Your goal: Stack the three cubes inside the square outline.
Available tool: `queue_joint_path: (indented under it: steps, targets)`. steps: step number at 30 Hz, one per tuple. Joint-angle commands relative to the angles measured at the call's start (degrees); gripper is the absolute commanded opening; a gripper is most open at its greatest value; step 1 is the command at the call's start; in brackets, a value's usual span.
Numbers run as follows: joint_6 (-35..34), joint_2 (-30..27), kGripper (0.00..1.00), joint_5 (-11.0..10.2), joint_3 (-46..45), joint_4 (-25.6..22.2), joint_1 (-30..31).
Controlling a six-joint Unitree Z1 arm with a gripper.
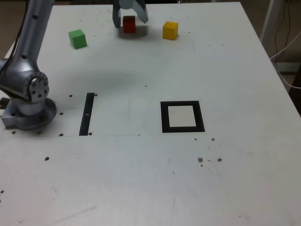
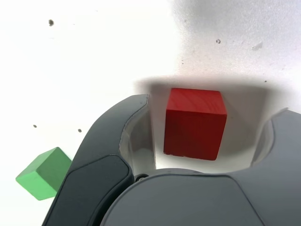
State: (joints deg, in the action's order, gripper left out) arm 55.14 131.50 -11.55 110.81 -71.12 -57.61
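I see my gripper [image 1: 130,18] down at the far edge of the white counter [image 1: 150,179], with the red cube [image 1: 129,24] sitting between its fingers [image 2: 101,146]. In the wrist view the fingers are spread, one on each side of the red cube [image 2: 195,123], and I can see a gap on both sides, so they are around it but not pinching it. The red cube rests flat on the counter. The yellow cube [image 1: 170,30] sits near it, toward the exterior view's right, and does not touch it. The green cube [image 1: 77,38] sits farther off toward the exterior view's left, and a corner of it shows in the wrist view [image 2: 44,173] beside one finger. All three cubes are apart from each other in a loose row along the far side. The square outline [image 1: 182,117] lies flat nearer the middle of the counter, well apart from the cubes, with only its white centre inside. A thin black strip [image 1: 87,114] lies toward the exterior view's left of the outline. The arm's grey base [image 1: 28,101] stands at the exterior view's left edge. Small dark specks dot the counter.
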Motion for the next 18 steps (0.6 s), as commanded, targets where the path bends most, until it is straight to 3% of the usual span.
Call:
queue_joint_path:
  steps: [1, 13, 18]
  targets:
    - [0.2, 0.3, 0.73, 0.2, 0.4, -0.3, 0.0]
    - [0.6, 0.6, 0.52, 1.7, 1.8, -2.2, 0.0]
    - [0.6, 0.8, 0.51, 2.4, 2.1, -2.5, -0.1]
